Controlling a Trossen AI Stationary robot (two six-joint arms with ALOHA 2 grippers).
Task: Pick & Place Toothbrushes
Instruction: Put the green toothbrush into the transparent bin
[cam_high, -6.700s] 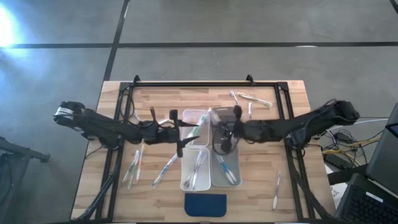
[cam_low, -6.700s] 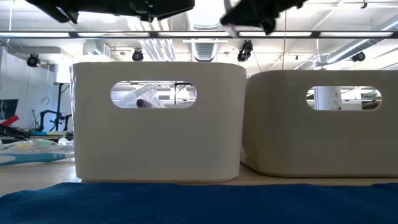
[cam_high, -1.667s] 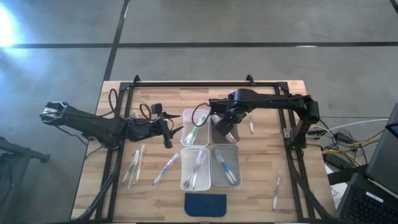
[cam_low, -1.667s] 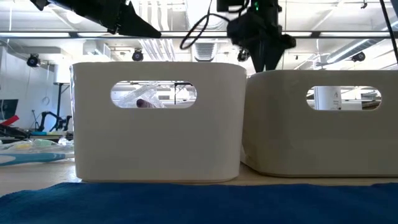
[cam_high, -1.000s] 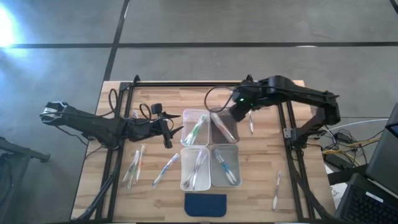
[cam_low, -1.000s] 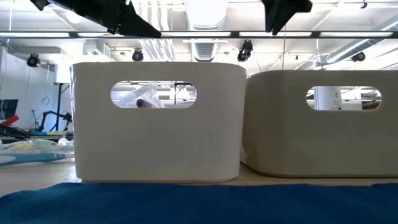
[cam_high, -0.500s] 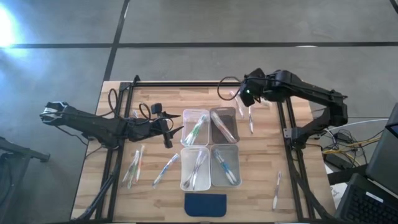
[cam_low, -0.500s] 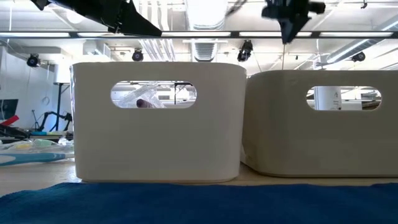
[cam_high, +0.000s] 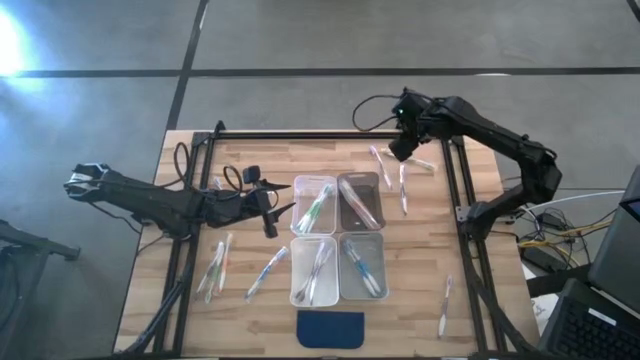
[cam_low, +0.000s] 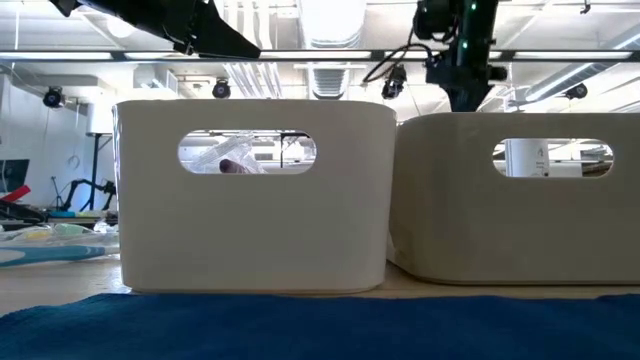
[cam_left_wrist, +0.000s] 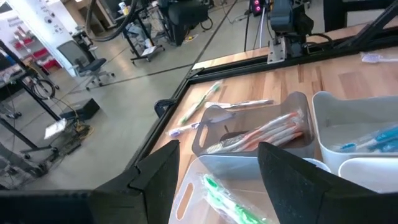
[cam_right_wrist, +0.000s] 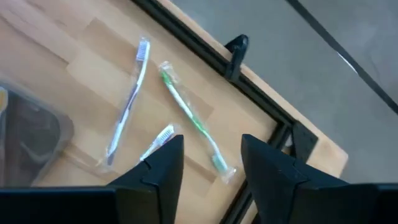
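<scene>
Several wrapped toothbrushes lie loose on the wooden table. Three of them lie at the far right: a blue one (cam_right_wrist: 127, 106), a green one (cam_right_wrist: 193, 121) and one (cam_high: 403, 187) beside the bins. My right gripper (cam_high: 398, 150) hangs open above these three, pointing steeply down, with nothing between its fingers (cam_right_wrist: 163, 163). More loose toothbrushes lie on the left (cam_high: 216, 266) and in the near right (cam_high: 444, 305). My left gripper (cam_high: 285, 210) waits open just left of the far-left bin (cam_high: 313, 203), which holds a green toothbrush (cam_left_wrist: 219, 196).
Four bins stand in a square at mid-table. The far-right bin (cam_high: 360, 202) holds pinkish toothbrushes (cam_left_wrist: 267, 130) and the near-right bin (cam_high: 362, 268) blue ones. A dark blue pad (cam_high: 330, 328) lies at the near edge. A black frame rail (cam_right_wrist: 205, 53) runs along the far edge.
My right gripper has swung from over the far-right bin toward the table's far right corner and come down somewhat, turning as it went; it now stands over the loose toothbrushes there. My left arm has moved a little to the left.
</scene>
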